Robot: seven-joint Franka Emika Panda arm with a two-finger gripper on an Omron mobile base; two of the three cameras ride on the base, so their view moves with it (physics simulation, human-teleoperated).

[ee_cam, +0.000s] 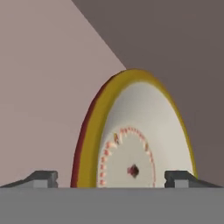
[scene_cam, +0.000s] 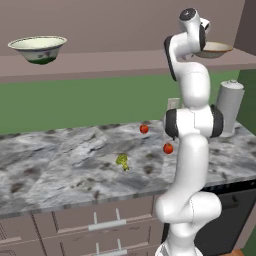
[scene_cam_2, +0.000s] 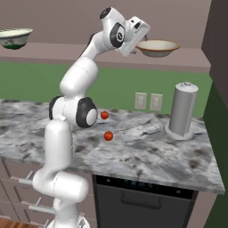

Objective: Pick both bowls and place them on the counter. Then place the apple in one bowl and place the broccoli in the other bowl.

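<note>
Now our claw (ee_cam: 111, 179) is wide open around the tan bowl (scene_cam_2: 157, 47) and holds nothing yet. If we squeeze badly, it slips off the shelf (scene_cam_2: 178, 64).

Even, flat rendered light, sharp throughout

All three pictures are moderately bright with soft, diffuse light and no visible lamp. The white arm (scene_cam: 192, 145) shows gentle shading on its undersides and faint highlights on its upper curves, without harsh glare. The counter (scene_cam_2: 147, 151) carries hardly any cast shadow, even under the red fruits. The mauve shelf (scene_cam: 100, 65) darkens slightly along its front edge. Edges look a little soft and pixelated; no lens distortion or defocus appears, even in the close hand view.
</note>
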